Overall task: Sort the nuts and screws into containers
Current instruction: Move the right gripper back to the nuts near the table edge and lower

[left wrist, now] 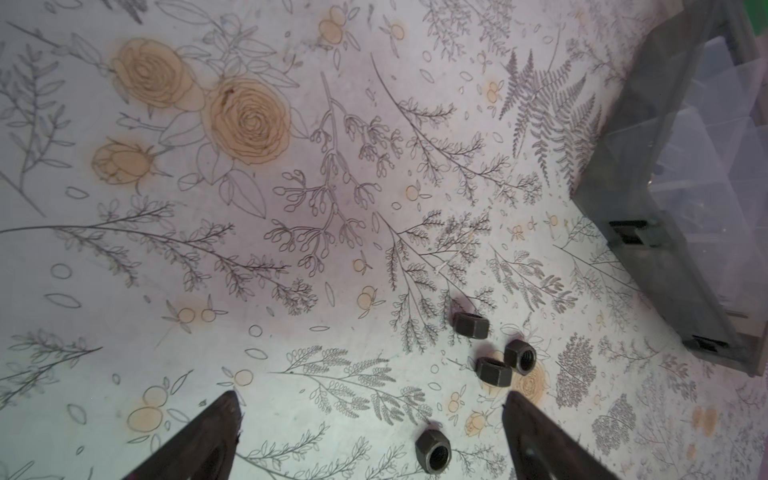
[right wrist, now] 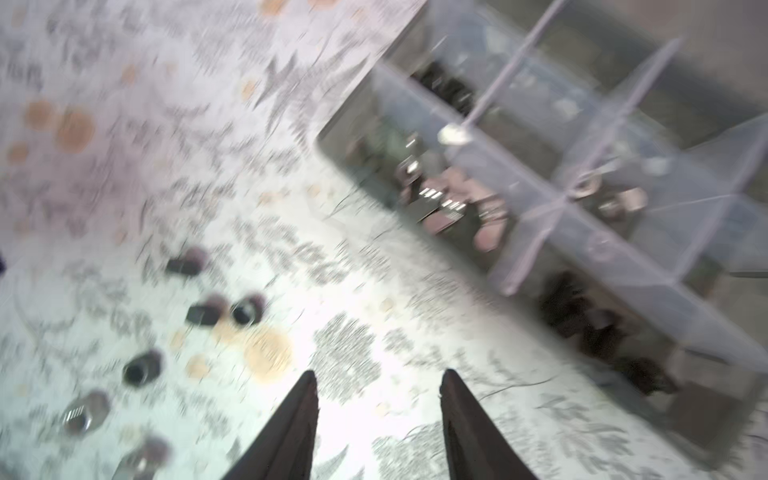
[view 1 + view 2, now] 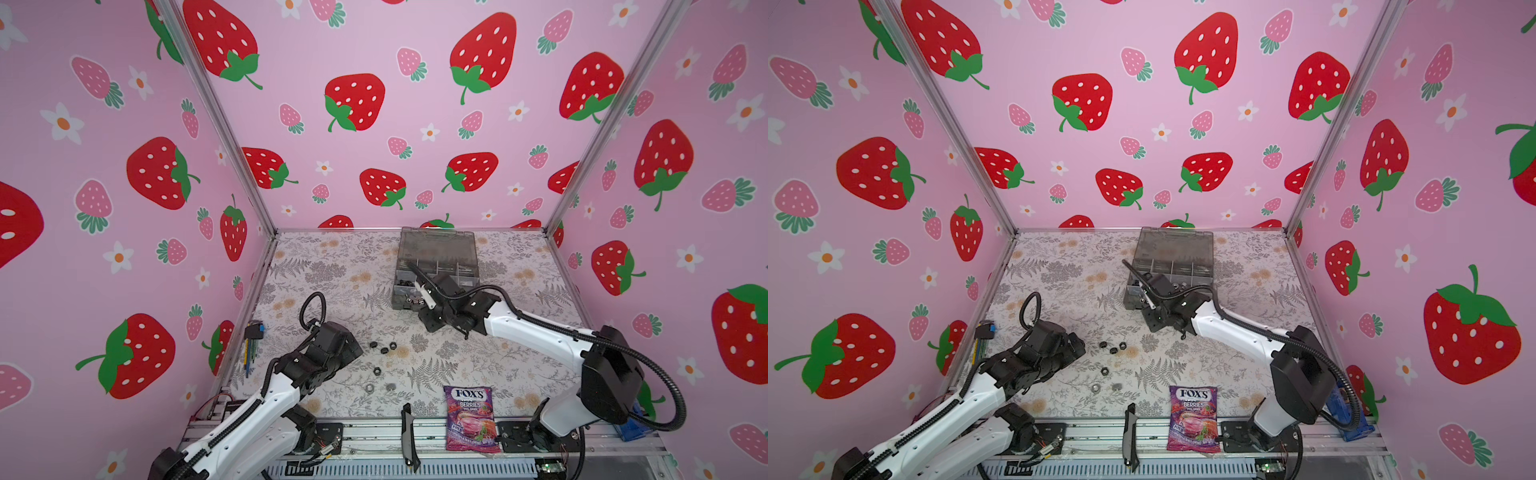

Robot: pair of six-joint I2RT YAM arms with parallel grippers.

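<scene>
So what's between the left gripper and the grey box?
Three black nuts sit there, close together; the left wrist view shows them between the left gripper and the grey box.

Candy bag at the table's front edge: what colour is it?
The candy bag is purple with white FOX'S lettering, clearest in both top views.

Six loose nuts, four black and two silver, lie scattered on the tabletop. Behind them, the grey organiser box stands open, its compartments holding hardware.
</scene>
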